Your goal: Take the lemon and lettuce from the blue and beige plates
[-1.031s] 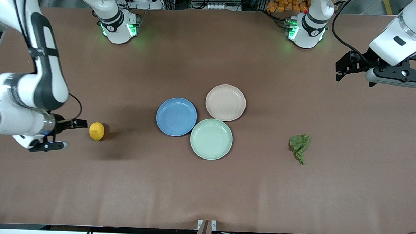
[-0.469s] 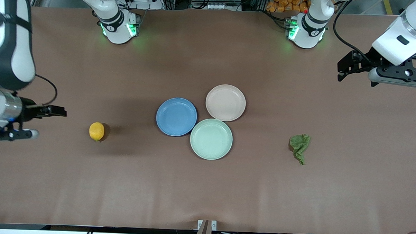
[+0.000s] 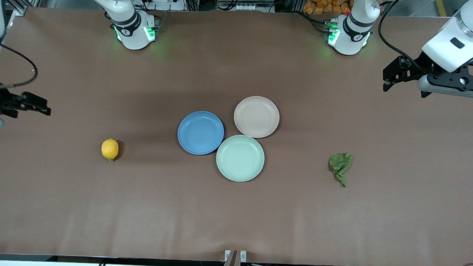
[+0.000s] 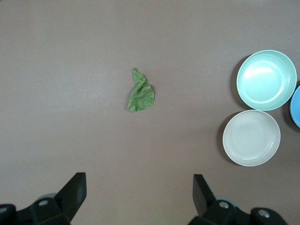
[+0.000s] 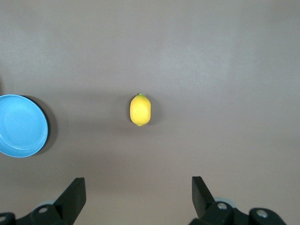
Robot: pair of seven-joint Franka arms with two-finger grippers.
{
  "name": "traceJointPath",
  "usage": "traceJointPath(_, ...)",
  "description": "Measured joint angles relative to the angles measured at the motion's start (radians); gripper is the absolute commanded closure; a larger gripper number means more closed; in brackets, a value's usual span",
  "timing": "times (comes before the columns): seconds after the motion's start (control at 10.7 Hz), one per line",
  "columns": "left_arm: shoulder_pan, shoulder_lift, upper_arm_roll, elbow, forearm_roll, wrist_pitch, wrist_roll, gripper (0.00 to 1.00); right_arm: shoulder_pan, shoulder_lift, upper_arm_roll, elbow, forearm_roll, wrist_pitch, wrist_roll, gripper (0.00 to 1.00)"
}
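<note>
White arms, black jaws, green-lit bases

Left gripper (image 3: pixel 388 77) raised, jaws wide apart, right gripper (image 3: pixel 36 106) likewise, empty

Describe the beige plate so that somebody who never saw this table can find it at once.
Three round plates touch in a cluster in the middle of the brown table. The beige plate is the one farthest from the front camera, beside the blue plate and above the green plate. It alone is pinkish beige.
</note>
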Motion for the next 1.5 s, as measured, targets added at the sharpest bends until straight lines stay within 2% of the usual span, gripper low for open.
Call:
traceJointPath(0.38,0.000,0.000,0.000,0.001,0.000,0.000,0.000,0.00,0.000,-0.057,0.001,-0.001,-0.005,-0.028,0.000,0.00)
traceJointPath(0.84,0.001,0.000,0.001,0.001,0.000,-0.001,0.000,0.00,-0.006,-0.088,0.000,0.000,-0.012,-0.033,0.000,0.00)
traceJointPath(1.22,0.001,0.000,0.002,0.001,0.000,-0.001,0.000,0.00,-0.006,-0.108,0.014,-0.001,-0.012,-0.096,0.068,0.00)
traceJointPath(1.5,0.001,0.000,0.003,0.001,0.000,-0.001,0.000,0.00,-0.006,-0.109,0.027,-0.007,-0.012,-0.069,0.077,0.00)
